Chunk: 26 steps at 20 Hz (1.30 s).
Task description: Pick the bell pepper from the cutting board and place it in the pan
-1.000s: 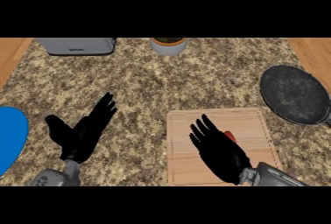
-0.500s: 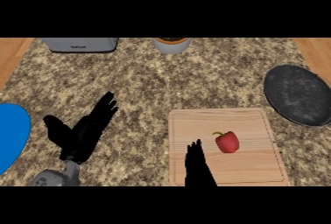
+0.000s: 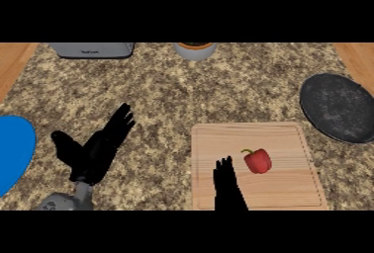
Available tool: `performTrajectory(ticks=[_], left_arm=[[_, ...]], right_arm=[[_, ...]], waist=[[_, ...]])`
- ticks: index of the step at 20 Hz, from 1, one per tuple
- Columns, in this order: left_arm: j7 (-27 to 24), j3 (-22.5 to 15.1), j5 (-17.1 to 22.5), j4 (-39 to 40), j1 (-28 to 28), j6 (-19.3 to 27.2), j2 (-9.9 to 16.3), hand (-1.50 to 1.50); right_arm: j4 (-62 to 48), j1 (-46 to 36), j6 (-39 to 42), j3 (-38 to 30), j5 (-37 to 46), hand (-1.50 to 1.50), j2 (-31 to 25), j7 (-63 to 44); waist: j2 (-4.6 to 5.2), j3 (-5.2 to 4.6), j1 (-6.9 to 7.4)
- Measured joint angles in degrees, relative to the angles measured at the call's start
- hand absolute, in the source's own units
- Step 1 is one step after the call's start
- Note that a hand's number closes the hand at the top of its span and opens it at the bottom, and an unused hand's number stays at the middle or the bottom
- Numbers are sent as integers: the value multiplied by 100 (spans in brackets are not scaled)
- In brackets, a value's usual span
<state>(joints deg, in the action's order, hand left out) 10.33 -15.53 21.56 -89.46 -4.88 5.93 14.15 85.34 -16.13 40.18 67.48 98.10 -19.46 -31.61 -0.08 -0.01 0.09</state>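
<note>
A small red bell pepper point(image 3: 257, 160) with a green stem lies on the wooden cutting board point(image 3: 285, 138) at the lower right. The dark round pan point(image 3: 342, 106) sits at the right edge, just beyond the board's far right corner. My right hand point(image 3: 228, 188) comes up from the lower edge over the board, fingers straight, a little left of the pepper and not touching it. My left hand point(image 3: 95, 150) rests open on the counter at the lower left, fingers pointing up.
A blue plate point(image 3: 11, 153) shows at the left edge. A grey toaster point(image 3: 91, 49) and a round cup point(image 3: 195, 49) stand along the far edge. Wooden strips border the speckled counter on both sides.
My right hand has drawn back toward the lower edge, uncovering the pepper on the board. The view has shifted slightly. The left hand has stayed put.
</note>
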Motion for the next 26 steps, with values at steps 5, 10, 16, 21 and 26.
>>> performTrajectory(ticks=[5, 10, 16, 21, 26], left_arm=[[2, 82, -145, 30, 37, -55, -93, 0], [-44, 224, -221, 155, 64, -244, -169, 0], [88, 331, -335, 73, 61, -348, -270, 0], [46, 429, -425, 133, 55, -444, -334, 0], [165, 429, -466, 15, 100, -456, -427, 0]], right_arm=[[-95, -184, -148, -257, 315, -150, -150, 187], [-169, -251, -321, -581, 493, -150, -238, 560], [-414, -267, -708, -954, 778, 150, -314, 898], [-462, -377, -1064, -1032, 997, 150, -368, 1342], [-818, -648, -1537, -1043, 1299, 150, -375, 1767]], waist=[[3, 1, 2], [5, 0, 5], [6, 1, 3], [6, 0, 7], [7, 0, 19]])
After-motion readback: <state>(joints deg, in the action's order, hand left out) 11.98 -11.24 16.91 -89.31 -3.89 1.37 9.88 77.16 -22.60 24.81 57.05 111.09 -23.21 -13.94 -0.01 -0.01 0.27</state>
